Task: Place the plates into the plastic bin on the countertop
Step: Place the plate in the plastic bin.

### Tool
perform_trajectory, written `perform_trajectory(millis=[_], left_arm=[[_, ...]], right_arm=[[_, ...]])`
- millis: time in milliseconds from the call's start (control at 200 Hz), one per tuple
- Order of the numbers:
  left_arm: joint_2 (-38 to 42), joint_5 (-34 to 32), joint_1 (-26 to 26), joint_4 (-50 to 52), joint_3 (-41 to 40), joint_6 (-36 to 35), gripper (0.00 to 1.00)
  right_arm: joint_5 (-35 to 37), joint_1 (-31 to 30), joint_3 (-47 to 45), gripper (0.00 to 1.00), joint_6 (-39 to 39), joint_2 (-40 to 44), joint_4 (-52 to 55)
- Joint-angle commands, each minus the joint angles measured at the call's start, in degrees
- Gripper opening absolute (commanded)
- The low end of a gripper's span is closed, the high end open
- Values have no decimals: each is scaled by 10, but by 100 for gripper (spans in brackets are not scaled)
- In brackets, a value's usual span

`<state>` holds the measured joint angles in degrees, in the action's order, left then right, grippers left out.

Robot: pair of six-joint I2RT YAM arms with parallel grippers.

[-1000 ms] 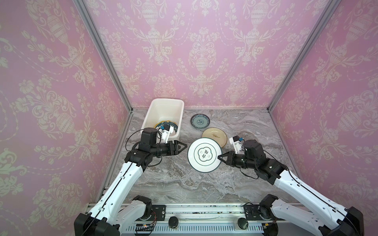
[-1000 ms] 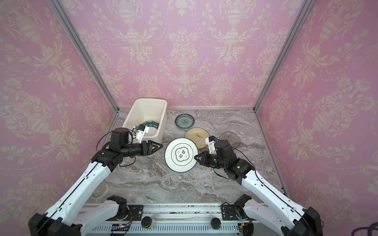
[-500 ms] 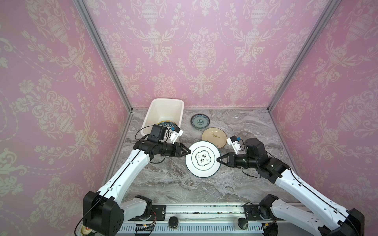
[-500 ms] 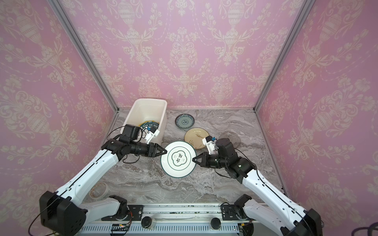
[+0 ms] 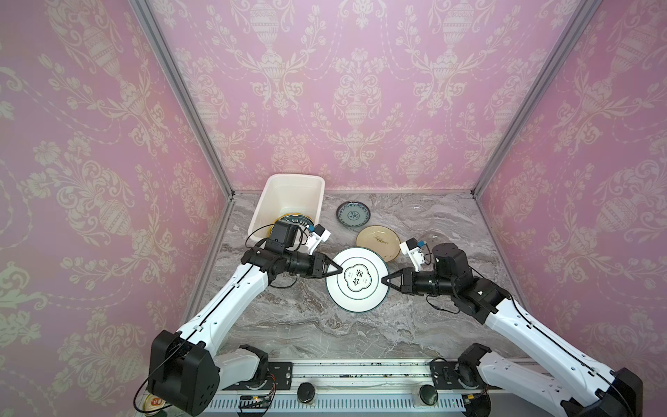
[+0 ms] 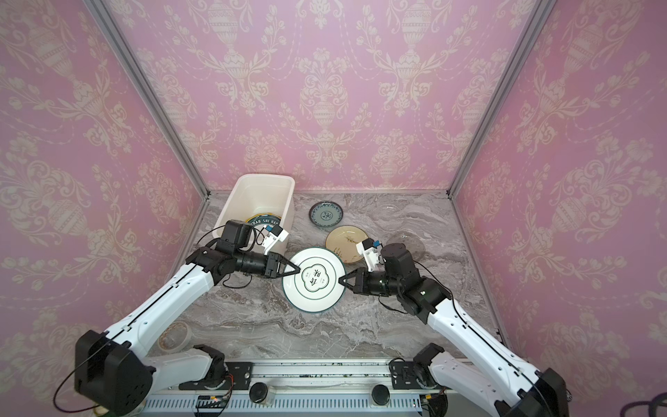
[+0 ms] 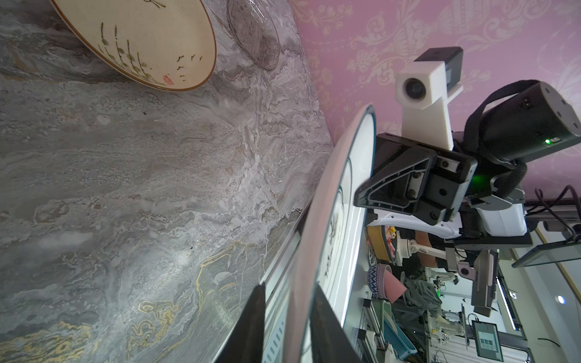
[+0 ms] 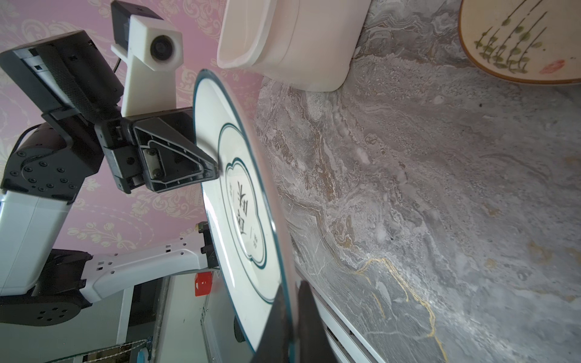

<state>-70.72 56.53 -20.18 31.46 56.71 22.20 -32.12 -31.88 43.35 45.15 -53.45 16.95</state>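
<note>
Mid-counter, held plate: white round ceramic plate with a dark teal rim (image 5: pixel 357 285) and black characters at its centre, lifted off the grey marble-patterned countertop (image 5: pixel 306 325) and slung between the two grippers.
Right gripper (image 5: pixel 384 279): at the plate's 3 o'clock edge; its fingers (image 8: pixel 276 327) are pinched tight on the rim.
Left gripper (image 5: pixel 339 271): at the 9 o'clock edge; its fingers (image 7: pixel 254 323) straddle the rim, one laid on the upper face, the other with a sliver of daylight between it and the underside.
Bin: deep white rectangular plastic bin (image 5: pixel 269 202) at 11 o'clock from the held plate; a yellow-edged plate with a dark lettered band (image 5: pixel 292 221) lies inside.
Loose plates: cream round plate with green sprigs (image 5: pixel 377 238) at 1 o'clock, just beyond the held one; small teal patterned plate (image 5: pixel 353 214) at 12 o'clock; smoky glass plate (image 6: pixel 411 240) at 2 o'clock; clear glass plate (image 6: pixel 391 208) farther back.
</note>
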Motion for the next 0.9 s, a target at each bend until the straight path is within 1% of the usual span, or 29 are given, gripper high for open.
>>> perform_trajectory(millis=[0,220,595,650,690,761,826,896], left_arm=[[3,49,-11,-32,-9,26,24],[4,75,-20,-73,-21,62,21],[-1,76,-25,-67,-19,66,12],[-2,76,-26,-70,-20,71,11],[-1,75,-27,-72,-21,73,8],[-1,71,-27,-72,-23,75,0],[0,65,-27,-73,-23,77,0],[0,61,-27,-75,-24,79,0]], right_arm=[[2,4,18,0,-8,-2,-36],[2,8,19,1,-8,-8,-41],[9,13,16,4,-8,-13,-44],[12,14,15,6,-8,-13,-43],[16,14,15,9,-8,-12,-42],[25,15,16,19,-8,-11,-37],[37,16,16,22,-10,-10,-30],[56,18,20,31,-14,-8,-18]])
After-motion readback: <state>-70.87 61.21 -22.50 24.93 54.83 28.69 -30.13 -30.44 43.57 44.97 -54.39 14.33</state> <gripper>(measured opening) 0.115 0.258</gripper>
